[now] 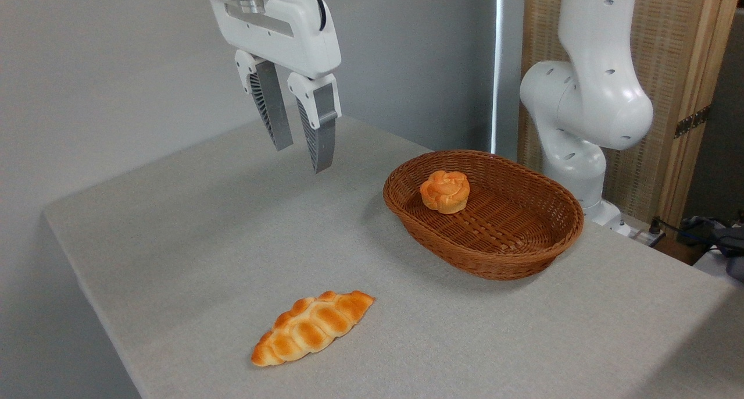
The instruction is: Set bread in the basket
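Your fingers (pixel 297 149) hang wide open and empty; the bread (pixel 444 191) sits right of them in the basket (pixel 526 260), so simply retreat clear.

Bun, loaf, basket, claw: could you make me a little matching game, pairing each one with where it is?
Things:
1. bun
2. loaf
3. basket
4. gripper

Places:
A. up in the air, left of the basket, holding nothing
B. flat on the table, near the front edge
C. on the table's right side, by the robot's base
D. inside the basket, toward its far left end

Pairs: 1-D, 2-B, 3-C, 4-A
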{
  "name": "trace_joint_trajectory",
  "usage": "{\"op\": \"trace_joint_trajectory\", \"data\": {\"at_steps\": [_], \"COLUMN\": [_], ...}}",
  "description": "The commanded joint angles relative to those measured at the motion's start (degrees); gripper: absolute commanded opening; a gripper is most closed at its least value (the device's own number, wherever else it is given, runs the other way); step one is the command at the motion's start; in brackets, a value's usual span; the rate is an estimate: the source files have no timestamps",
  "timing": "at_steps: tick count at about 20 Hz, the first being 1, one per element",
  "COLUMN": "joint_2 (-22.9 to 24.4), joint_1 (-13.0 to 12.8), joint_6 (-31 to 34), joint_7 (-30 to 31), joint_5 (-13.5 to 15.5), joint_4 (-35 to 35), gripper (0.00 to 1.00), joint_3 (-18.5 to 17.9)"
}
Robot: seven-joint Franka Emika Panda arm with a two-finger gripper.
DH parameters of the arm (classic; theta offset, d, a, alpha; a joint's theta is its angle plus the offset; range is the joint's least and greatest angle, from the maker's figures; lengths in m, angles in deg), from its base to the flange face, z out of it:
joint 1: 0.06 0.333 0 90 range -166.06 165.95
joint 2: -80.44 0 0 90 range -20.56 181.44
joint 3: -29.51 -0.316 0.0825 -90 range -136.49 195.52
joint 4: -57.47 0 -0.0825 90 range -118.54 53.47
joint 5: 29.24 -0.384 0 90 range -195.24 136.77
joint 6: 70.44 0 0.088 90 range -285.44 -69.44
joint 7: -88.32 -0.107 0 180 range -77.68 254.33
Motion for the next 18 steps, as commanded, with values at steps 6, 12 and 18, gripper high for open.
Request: {"op": "trace_joint_trajectory", "data": {"at_steps": [6,12,18], "joint_2": [-0.61,-0.61,-0.61], "joint_1": [0.36,0.36,0.36], "joint_6": [0.78,0.43,-0.01], "joint_7": [-1.03,-0.59,1.42], "joint_5": [-2.67,-2.67,-2.67], "joint_4": [1.27,1.18,1.18], "gripper": [1.00,1.00,1.00], "joint_3": [1.48,1.48,1.48]}}
